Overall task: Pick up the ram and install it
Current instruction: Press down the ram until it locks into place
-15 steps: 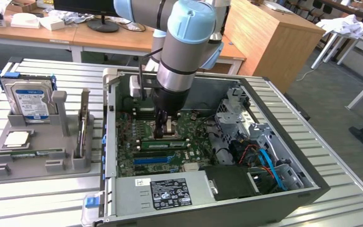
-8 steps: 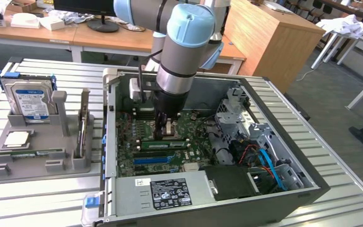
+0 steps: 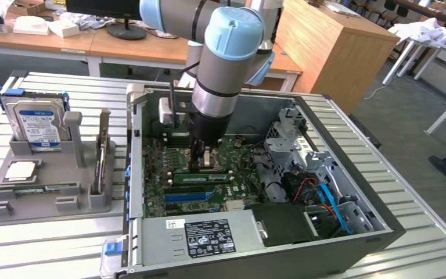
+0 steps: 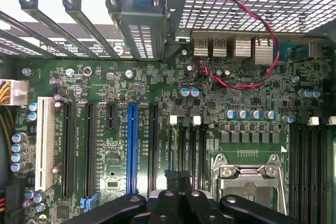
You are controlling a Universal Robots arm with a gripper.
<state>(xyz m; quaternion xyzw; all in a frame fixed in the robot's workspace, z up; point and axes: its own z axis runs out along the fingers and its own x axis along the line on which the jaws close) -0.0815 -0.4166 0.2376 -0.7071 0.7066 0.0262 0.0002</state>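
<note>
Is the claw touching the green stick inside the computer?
Cannot tell: in the exterior view the gripper hangs close over the ram, but neither contact nor gap shows plainly.

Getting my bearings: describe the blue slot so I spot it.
Look inside the open grey computer case, on its green motherboard. Among the long parallel slots, it is the only bright blue plastic slot strip; its neighbours are black or white.

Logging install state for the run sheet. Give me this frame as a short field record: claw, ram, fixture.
claw: shut, inside the open PC case, over the motherboard
ram: green stick lying along a motherboard slot, right by the claw tips; contact unclear
fixture: grey holder at the exterior view's left, carrying a hard drive and a second green stick
</note>
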